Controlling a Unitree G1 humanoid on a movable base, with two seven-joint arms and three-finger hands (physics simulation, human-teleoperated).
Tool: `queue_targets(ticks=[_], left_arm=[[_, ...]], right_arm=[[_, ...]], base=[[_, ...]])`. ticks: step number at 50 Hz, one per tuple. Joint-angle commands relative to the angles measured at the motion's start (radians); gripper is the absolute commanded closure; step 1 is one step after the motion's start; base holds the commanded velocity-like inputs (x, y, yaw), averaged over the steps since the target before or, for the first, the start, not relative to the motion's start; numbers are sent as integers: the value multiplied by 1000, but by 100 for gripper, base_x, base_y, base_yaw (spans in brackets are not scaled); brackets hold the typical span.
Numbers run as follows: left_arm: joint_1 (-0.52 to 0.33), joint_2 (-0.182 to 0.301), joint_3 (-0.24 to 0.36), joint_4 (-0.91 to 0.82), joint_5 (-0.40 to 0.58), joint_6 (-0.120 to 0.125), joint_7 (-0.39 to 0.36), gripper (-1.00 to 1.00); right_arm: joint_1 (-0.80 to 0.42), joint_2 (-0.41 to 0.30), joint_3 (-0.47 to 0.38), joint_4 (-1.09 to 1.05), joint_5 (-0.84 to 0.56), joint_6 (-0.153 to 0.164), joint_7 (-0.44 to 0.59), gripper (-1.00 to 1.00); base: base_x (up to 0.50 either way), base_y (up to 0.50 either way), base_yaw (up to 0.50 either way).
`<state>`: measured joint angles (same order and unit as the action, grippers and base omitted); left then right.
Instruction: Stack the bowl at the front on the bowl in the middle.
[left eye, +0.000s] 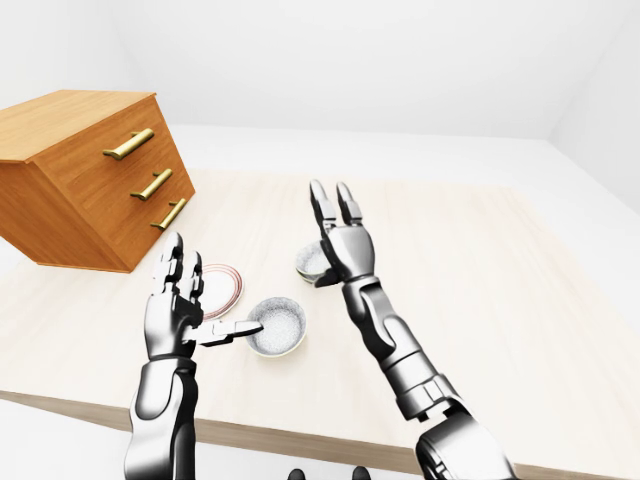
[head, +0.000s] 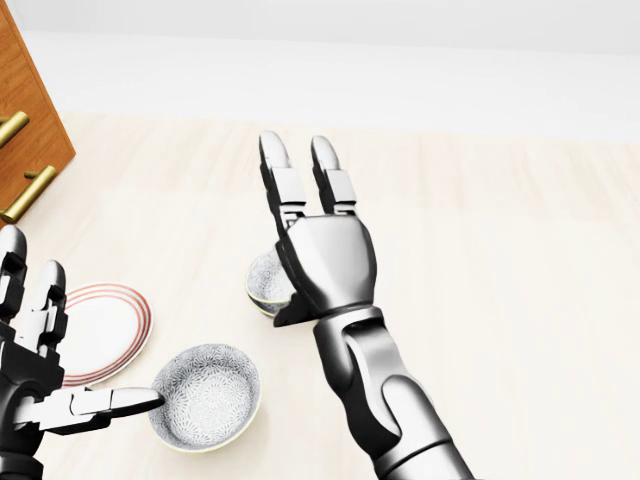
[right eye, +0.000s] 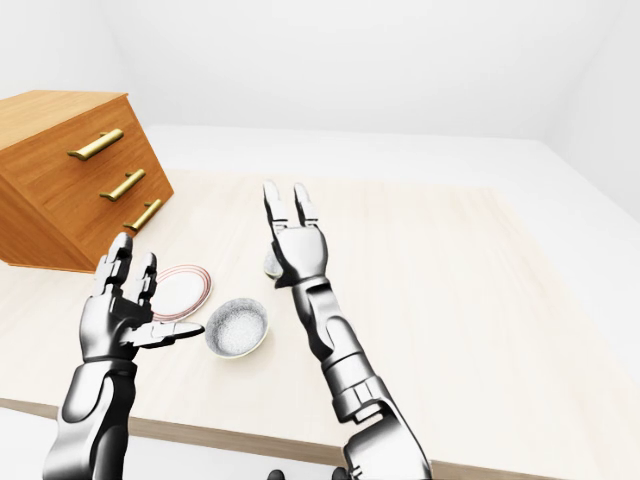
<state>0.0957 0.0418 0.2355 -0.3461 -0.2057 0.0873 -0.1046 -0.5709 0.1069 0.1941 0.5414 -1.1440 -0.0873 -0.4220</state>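
A grey patterned bowl (head: 205, 397) sits on the pale wooden table (head: 480, 260) at the head view's lower left. A second patterned bowl (head: 263, 282) lies above it in the picture, half hidden by my right palm, and a second rim seems to show beneath it. My right hand (head: 300, 175) stands open over that bowl, fingers pointing up and holding nothing. My left hand (left eye: 200, 300) is open at the left, its thumb reaching toward the near bowl's rim without closing on it.
A white plate with a red rim (head: 100, 330) lies left of the bowls, under my left hand. A wooden drawer chest with brass handles (left eye: 80, 170) stands at the table's left. The table's near edge (left eye: 300, 440) runs along the bottom.
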Motion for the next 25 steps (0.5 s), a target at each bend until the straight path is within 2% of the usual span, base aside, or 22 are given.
queue_targets(ticks=[1,6,11,18,25], left_arm=[[4,-2,-1,-21,-1,0,1,-100],[9,-6,-6,-43,-1,0,1,-100],[6,-9,-10,-46,-5,0,3,-100],[3,-12,-12,-96,-33,0,20,-100],[7,-17,-13,-115,-52,0,27,-100]], right_arm=[[132,3,0,-402,125,0,133,-100],[133,-14,-19,-409,166,0,146,-100],[163,-25,-37,-460,255,0,201,-100],[270,-35,-72,-668,542,0,365,-100],[402,-59,-82,-913,805,0,453,-100]], base=[[0,0,0],[0,0,0],[0,0,0],[0,0,0],[0,0,0]])
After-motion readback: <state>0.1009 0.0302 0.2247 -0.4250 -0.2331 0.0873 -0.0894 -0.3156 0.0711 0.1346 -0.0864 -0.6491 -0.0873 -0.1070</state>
